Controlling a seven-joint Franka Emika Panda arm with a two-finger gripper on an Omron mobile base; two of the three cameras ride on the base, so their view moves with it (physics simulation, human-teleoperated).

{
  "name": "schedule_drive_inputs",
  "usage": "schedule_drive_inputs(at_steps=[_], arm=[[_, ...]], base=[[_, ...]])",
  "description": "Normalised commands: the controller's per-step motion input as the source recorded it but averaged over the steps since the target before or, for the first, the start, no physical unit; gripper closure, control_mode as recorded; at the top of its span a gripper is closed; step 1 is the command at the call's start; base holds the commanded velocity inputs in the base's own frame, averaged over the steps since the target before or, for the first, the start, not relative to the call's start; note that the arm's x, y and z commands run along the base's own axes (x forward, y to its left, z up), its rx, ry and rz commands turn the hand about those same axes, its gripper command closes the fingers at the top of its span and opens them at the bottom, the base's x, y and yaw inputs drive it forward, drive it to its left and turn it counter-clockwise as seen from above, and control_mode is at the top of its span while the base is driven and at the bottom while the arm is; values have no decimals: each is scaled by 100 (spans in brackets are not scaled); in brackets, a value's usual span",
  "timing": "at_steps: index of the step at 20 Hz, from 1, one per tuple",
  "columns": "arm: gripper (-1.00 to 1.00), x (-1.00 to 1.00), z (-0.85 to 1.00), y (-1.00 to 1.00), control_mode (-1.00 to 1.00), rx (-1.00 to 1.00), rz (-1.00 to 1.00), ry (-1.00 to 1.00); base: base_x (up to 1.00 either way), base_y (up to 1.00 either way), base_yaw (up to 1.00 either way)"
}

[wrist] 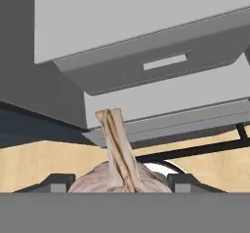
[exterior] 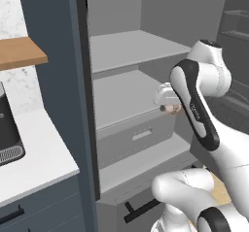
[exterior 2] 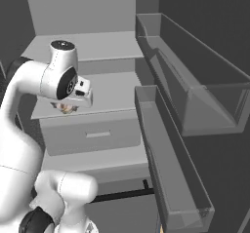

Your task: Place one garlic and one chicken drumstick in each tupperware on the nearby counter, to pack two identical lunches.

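Note:
My gripper is shut on a garlic, a pale bulb with a dry beige stem that stands up between the two dark fingertips. From the left base, the gripper hangs in front of the open fridge's middle shelf, with the garlic peeking out under the hand. From the right base, the garlic shows under the gripper. The white counter lies to the left of the fridge. The chicken drumstick and the tupperware are out of view.
The fridge stands open with grey shelves and a drawer. Its door racks jut out on the right. A dark appliance sits on the counter under a wooden shelf.

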Motion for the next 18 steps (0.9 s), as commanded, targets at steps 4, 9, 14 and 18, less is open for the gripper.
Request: schedule_drive_inputs(at_steps=[4, 9, 14, 18], arm=[[100, -75, -29, -17, 100, 10, -6, 0], [100, 0, 0, 0, 100, 0, 0, 0], [100, 0, 0, 0, 100, 0, 0, 0], [100, 0, 0, 0, 100, 0, 0, 0]], base=[[-25, -2, -2], [-100, 7, -1], [-94, 72, 5], [-67, 100, 25]])
